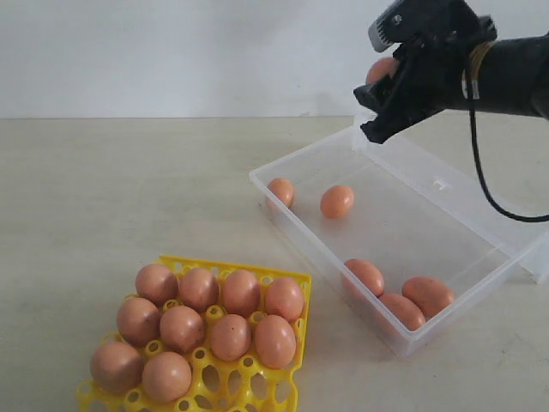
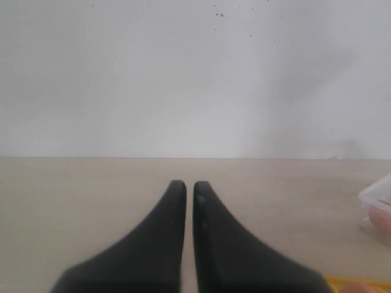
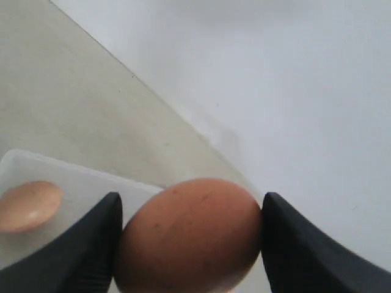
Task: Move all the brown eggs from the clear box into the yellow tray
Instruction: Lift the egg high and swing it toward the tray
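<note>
Right wrist view: right gripper point(image 3: 190, 200) is clamped on one brown egg point(image 3: 189, 238), held up over the far side of the clear box point(image 1: 412, 223). Exterior view: five brown eggs point(image 1: 337, 201) lie in the box, two at the far end, three at the near end. Ten more fill cups of the yellow tray point(image 1: 232, 267) on the table point(image 1: 103, 197). Left gripper point(image 2: 189, 186) has its fingers together, holding nothing.

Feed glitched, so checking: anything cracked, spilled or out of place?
Nothing stands out. The right gripper holds one brown egg squarely above the clear box, five eggs lie loose and whole inside it, and ten eggs sit in the yellow tray's cups. No spill.
</note>
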You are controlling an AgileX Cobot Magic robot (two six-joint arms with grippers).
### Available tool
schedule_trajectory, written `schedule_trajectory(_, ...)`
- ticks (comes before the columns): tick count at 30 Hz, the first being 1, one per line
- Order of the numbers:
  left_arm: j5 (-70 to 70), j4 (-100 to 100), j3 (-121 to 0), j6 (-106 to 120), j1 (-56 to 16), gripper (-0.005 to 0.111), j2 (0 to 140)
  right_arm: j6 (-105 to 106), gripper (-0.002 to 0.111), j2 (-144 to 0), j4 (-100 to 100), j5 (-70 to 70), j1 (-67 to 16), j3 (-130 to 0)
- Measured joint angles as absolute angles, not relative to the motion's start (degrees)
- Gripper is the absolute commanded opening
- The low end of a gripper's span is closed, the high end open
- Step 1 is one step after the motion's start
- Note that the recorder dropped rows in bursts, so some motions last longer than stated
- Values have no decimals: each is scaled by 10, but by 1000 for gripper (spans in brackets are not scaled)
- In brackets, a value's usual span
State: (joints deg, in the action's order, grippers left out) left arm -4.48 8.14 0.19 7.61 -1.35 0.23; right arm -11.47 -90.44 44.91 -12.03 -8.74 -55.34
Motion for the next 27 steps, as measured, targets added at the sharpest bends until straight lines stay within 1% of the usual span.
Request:
schedule_trajectory(5,-45,81,2,76,-14,4,2,157,0,-845,435,-128,-91,-553)
schedule_trajectory(8,-45,81,2,76,-14,4,2,293,0,-807,382,-137,-91,-553)
schedule_trajectory(11,-45,81,2,76,-14,4,2,374,0,-781,286,-182,-91,-555)
schedule_trajectory(14,-45,81,2,76,-14,4,2,388,0,-769,145,-280,-92,-564)
schedule_trajectory(16,-45,81,2,76,-14,4,2,329,0,-765,40,-367,-92,-570)
schedule_trajectory(17,-45,81,2,76,-14,4,2,237,0,-764,-34,-423,-92,-580)
schedule_trajectory(18,-45,81,2,76,-14,4,2,178,0,-762,-62,-437,-92,-587)
schedule_trajectory(19,-45,81,2,76,-14,4,2,58,0,-762,-75,-441,-92,-601)
schedule_trajectory(20,-45,81,2,76,-14,4,2,0,0,-762,-52,-440,-92,-608)
schedule_trajectory(21,-45,81,2,76,-14,4,2,-83,0,-764,42,-437,-92,-619)
schedule_trajectory(22,-45,81,2,76,-14,4,2,-122,0,-764,118,-437,-92,-626)
schedule_trajectory(24,-45,81,2,76,-14,4,2,-286,0,-764,414,-448,-92,-647)
schedule_trajectory(27,-45,81,2,76,-14,4,2,-538,0,-764,673,-465,-93,-640)
